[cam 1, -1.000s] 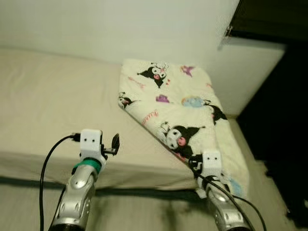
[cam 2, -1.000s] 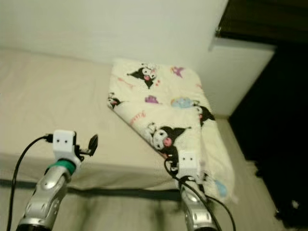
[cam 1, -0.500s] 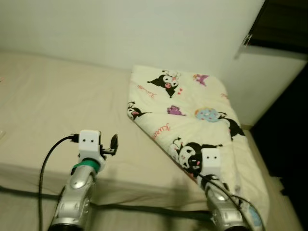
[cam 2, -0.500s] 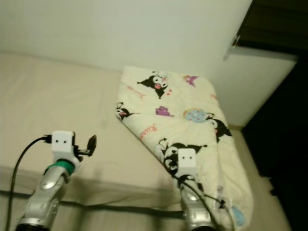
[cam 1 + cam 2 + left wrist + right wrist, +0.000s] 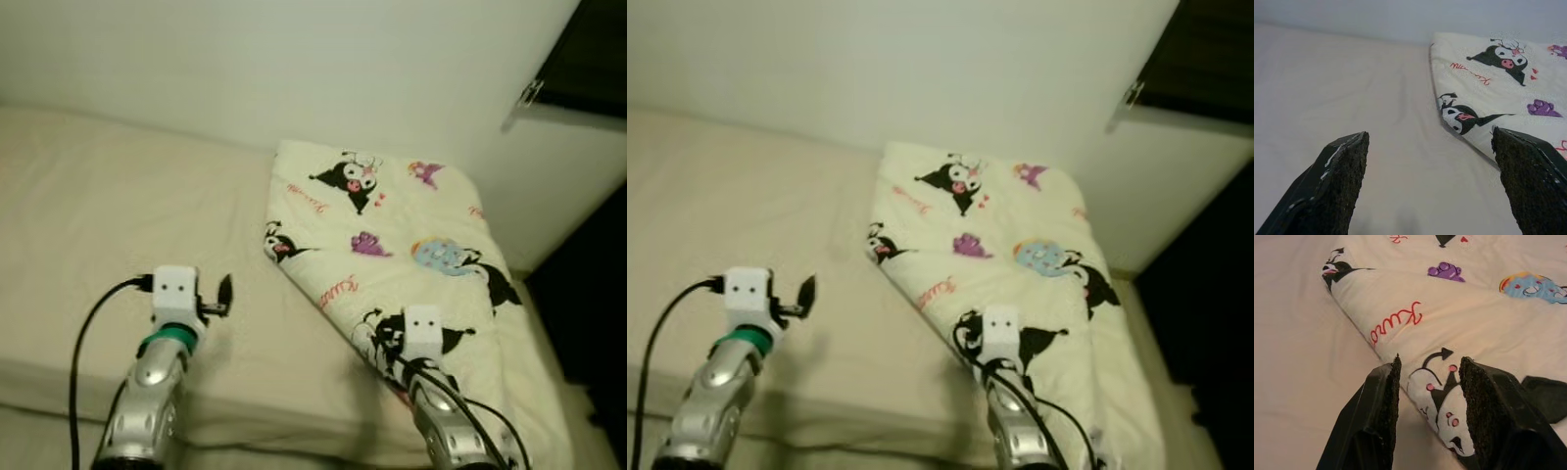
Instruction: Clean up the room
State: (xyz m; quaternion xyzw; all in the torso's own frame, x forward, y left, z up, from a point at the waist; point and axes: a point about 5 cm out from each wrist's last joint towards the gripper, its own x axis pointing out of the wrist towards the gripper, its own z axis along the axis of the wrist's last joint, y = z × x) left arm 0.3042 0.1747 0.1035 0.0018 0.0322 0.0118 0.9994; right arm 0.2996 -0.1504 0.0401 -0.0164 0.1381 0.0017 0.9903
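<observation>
Hovering now w/ right end effector [image 5: 1429, 396] over blanket [image 5: 411, 235] edge, left [image 5: 1430, 186] spread.

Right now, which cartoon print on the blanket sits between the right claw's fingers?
The black-eared character with pink eyes at the blanket's folded edge, below the red script; the others lie farther up.

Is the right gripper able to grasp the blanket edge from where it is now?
Not yet, it must move closer first. The right gripper is open, its fingers above the folded edge of the blanket, with nothing between them.
</observation>
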